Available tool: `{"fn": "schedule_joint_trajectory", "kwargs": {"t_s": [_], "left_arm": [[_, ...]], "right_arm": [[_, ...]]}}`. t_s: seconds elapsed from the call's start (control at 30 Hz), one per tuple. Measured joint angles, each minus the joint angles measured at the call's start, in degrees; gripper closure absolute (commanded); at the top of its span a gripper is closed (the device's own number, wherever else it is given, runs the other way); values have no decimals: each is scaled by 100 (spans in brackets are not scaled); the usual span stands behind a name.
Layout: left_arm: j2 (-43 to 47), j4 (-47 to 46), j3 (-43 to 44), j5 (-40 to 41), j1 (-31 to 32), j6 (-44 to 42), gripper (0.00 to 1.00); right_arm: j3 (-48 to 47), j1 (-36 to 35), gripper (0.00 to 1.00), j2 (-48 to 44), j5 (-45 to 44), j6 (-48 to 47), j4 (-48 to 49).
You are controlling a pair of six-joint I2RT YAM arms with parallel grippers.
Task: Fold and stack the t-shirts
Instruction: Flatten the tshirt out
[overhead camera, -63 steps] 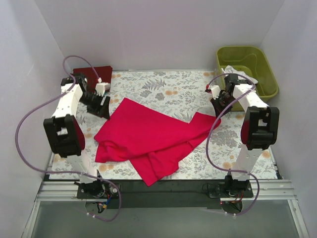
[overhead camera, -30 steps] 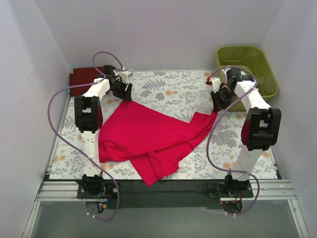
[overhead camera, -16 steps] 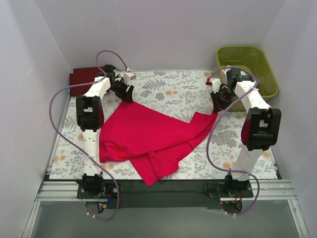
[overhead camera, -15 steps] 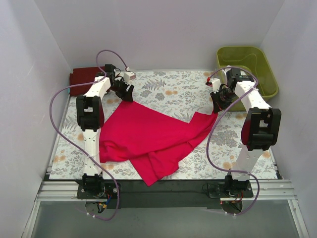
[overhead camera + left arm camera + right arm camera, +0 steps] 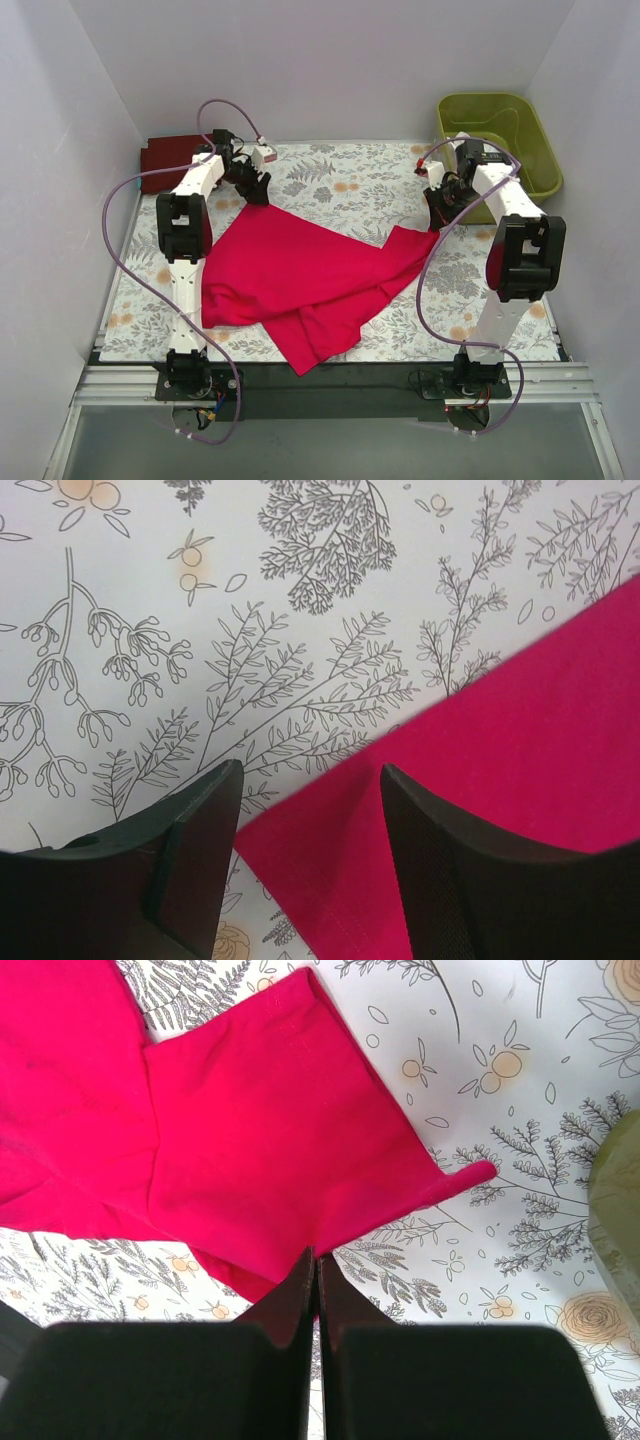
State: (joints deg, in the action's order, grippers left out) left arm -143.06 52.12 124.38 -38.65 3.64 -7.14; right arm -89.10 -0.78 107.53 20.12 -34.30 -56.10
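A crimson red t-shirt (image 5: 300,275) lies crumpled and partly folded over itself on the middle of the floral table cloth (image 5: 340,180). My left gripper (image 5: 256,190) is open at the shirt's far left corner, and in the left wrist view that corner (image 5: 470,780) lies between the spread fingers of the gripper (image 5: 310,770). My right gripper (image 5: 437,222) is shut on the hem of the shirt's right flap; in the right wrist view the gripper (image 5: 316,1256) pinches the red cloth (image 5: 250,1140). A dark maroon t-shirt (image 5: 166,155) lies folded at the back left.
An olive-green tub (image 5: 515,130) stands at the back right, just beyond my right arm; its rim shows in the right wrist view (image 5: 618,1220). White walls close in the table on three sides.
My left arm has swung from the table's left side to the shirt's far left corner and crept a little further right. The right gripper and the shirt have hardly moved.
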Motion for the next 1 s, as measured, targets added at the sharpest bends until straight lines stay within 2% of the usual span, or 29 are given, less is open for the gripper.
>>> {"fn": "schedule_joint_trajectory", "kwargs": {"t_s": [0.33, 0.47, 0.57, 0.6, 0.77, 1.0], "left_arm": [[133, 415, -236, 83, -90, -1292, 49], [319, 424, -546, 295, -92, -1773, 65], [509, 376, -839, 431, -101, -1926, 84], [564, 317, -933, 459, -105, -1945, 100], [776, 63, -1255, 643, -116, -1484, 100], [802, 118, -761, 562, -433, -203, 100]], "right_arm": [[-7, 0, 99, 85, 0, 0, -92], [-74, 0, 99, 136, 2, 2, -109], [-212, 2, 99, 214, 46, 7, -125], [-264, 2, 99, 238, 72, 9, -125], [-811, 0, 99, 424, 219, 107, -214], [-2328, 0, 99, 820, 466, 264, -273]]}}
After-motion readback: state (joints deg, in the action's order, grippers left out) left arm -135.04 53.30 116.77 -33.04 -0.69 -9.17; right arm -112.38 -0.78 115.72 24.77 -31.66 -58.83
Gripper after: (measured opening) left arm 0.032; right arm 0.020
